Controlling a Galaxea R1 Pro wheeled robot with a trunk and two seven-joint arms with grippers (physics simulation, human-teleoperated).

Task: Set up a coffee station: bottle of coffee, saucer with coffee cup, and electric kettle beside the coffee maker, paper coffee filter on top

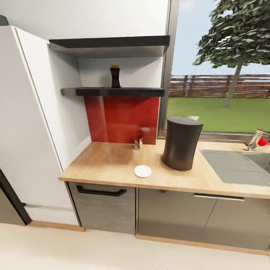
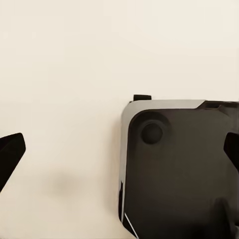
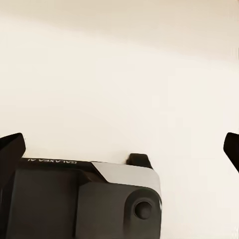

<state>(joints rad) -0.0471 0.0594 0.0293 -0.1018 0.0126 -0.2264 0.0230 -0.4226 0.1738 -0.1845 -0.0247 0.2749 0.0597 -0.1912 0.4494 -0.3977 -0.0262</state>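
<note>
The dark-grey coffee maker (image 1: 182,142) stands upright on the kitchen countertop (image 1: 108,161), left of the sink. The white saucer (image 1: 143,171) lies flat in front and to the left of it, a little apart. Against the red backsplash stands a small shiny thing that looks like the coffee cup (image 1: 138,143). On the kitchen shelf (image 1: 112,92) above stands the bottle of coffee (image 1: 115,77). The electric kettle is out of view. My left gripper (image 2: 119,152) and right gripper (image 3: 122,147) hang open over the cream floor, with nothing between their fingers.
A steel sink (image 1: 240,165) with a faucet (image 1: 258,138) is set into the counter at the right. A higher black shelf (image 1: 108,44) hangs above the lower one. A white wall panel (image 1: 33,123) closes the left side. Grey cabinets (image 1: 172,213) stand below, and my dark base (image 2: 179,169) shows under the wrists.
</note>
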